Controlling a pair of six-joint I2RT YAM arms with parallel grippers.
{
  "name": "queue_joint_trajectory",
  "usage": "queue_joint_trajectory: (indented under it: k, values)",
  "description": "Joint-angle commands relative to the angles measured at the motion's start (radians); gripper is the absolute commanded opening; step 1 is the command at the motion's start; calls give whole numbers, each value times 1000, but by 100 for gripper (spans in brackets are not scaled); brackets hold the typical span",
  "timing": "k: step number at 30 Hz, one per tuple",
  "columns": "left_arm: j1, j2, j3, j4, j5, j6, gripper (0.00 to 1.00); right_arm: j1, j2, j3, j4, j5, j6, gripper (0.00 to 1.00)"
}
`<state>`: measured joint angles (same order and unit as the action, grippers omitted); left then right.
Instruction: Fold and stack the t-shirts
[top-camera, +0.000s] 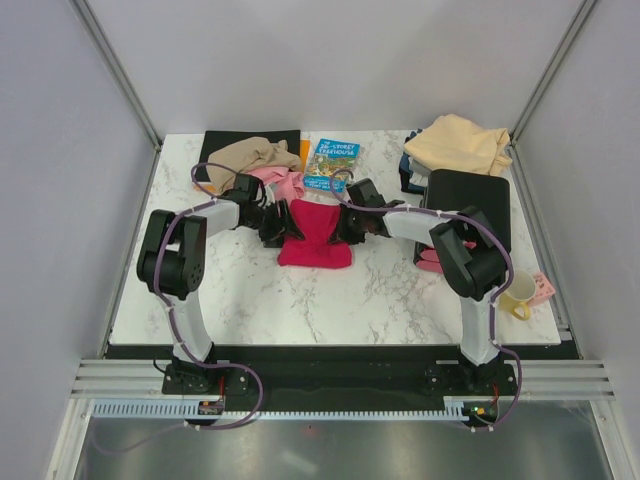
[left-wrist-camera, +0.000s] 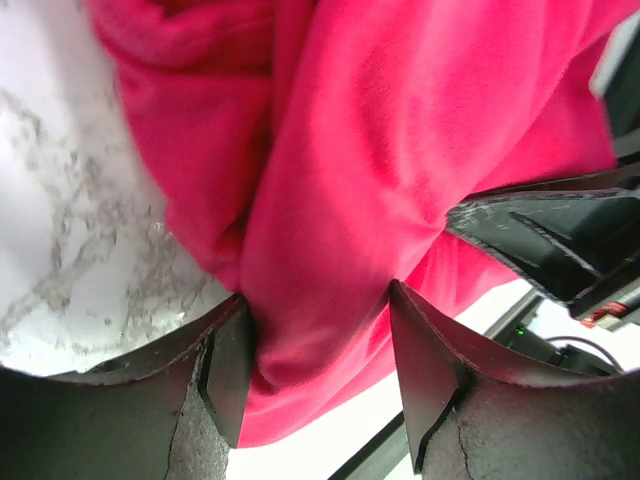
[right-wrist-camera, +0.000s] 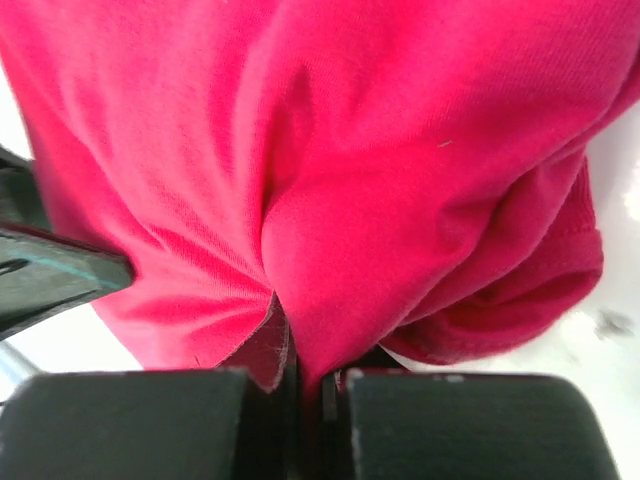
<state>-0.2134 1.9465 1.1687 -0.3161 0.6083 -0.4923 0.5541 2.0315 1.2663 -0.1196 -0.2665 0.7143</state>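
Top external view first: where does the crimson t-shirt (top-camera: 315, 240) lie?

— Just in front of the blue book (top-camera: 332, 163), on the side toward the arm bases. It is bunched on the marble table (top-camera: 250, 300) (pinched narrow in the middle, wider at both ends). Both arms reach in on it, one from each side.

— And the right gripper (right-wrist-camera: 305, 350)?

— Clenched. Its wrist camera shows the two fingers pressed together with a ridge of the crimson cloth pinched between them.

— The left gripper (left-wrist-camera: 320, 320)?

— Released, as far as its wrist camera shows. The fingers (left-wrist-camera: 228, 370) stand wide apart, and a thick fold of the same shirt lies between them, brushing both.

— The other shirts?

— The pink t-shirt (top-camera: 283, 183) is crumpled just left of the book. The tan-brown t-shirt (top-camera: 250, 155) sits farther left of the book, touching the pink one and partly on a black mat (top-camera: 285, 137). The peach-cream t-shirt (top-camera: 460, 143) is heaped well to the right of the book.
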Motion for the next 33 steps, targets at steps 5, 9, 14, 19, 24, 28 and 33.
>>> queue_joint_trajectory:
  k: [5,9,14,19,24,28,33]
  values:
    - [-14,-86,-56,-147,-215,52,64,7,-56,194,-390,237,-246,0]
    - [-14,-144,-83,-176,-271,41,64,7,-67,252,-457,305,-306,0]
    - [-14,-233,-127,-190,-349,29,64,6,-102,304,-485,387,-381,0]
    - [-14,-247,-130,-216,-369,46,63,-45,-136,350,-506,412,-449,0]
    - [-14,-245,-135,-222,-367,44,63,-94,-122,418,-525,417,-533,0]
    - [-14,-244,-132,-228,-364,43,63,-125,-93,505,-545,415,-575,0]
    - [-14,-250,-132,-245,-372,49,62,-157,-36,614,-549,391,-645,0]
